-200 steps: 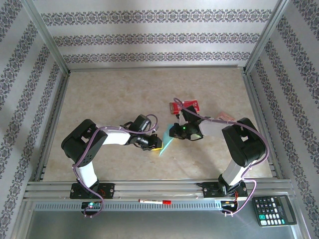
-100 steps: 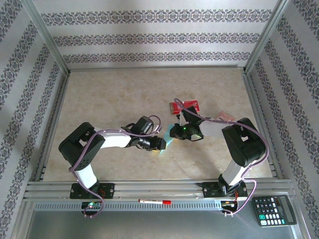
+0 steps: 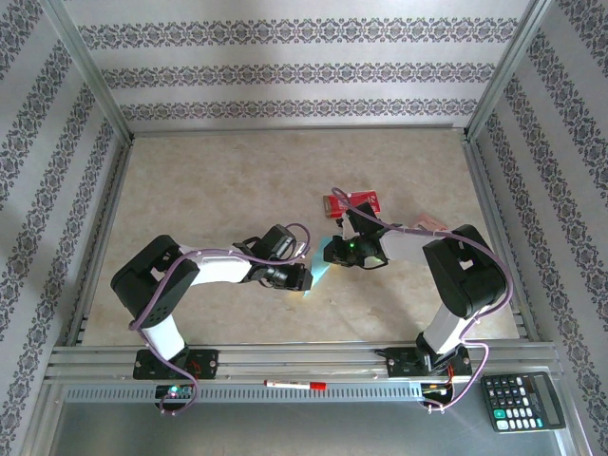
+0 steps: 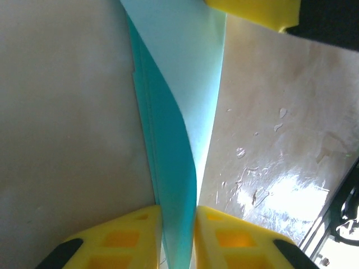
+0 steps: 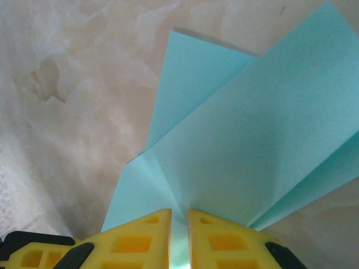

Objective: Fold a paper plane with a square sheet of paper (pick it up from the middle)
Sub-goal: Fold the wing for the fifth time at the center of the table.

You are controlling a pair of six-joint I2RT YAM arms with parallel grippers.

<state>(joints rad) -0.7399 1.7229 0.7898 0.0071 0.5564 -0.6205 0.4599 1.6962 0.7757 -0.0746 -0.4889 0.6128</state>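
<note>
The square sheet of paper is folded into a slim, layered light-blue paper plane [image 3: 318, 275], just above the table between both arms. My left gripper [image 3: 299, 278] is slightly open around its lower end. In the left wrist view the yellow fingers [image 4: 224, 235] stand slightly apart around the teal folded edge [image 4: 176, 140], gripper [image 4: 178, 227]. My right gripper [image 3: 331, 255] is slightly open around the other end. In the right wrist view its gripper [image 5: 179, 232] stands slightly open around the centre crease, and the flaps of the paper [image 5: 241, 134] fan out ahead. A yellow fingertip of the right gripper [image 4: 252, 11] shows at the top of the left wrist view.
A red packet [image 3: 354, 202] lies just behind the right gripper, and a small pinkish item [image 3: 429, 222] lies beside the right arm. A calculator [image 3: 522, 400] and a pen [image 3: 294, 385] rest on the near frame. Aluminium rails [image 3: 285, 359] border the table.
My left gripper slid right along the paper toward the right gripper, then eased back a little. The paper's lower pointed tip shows less than before. The right arm has not moved.
</note>
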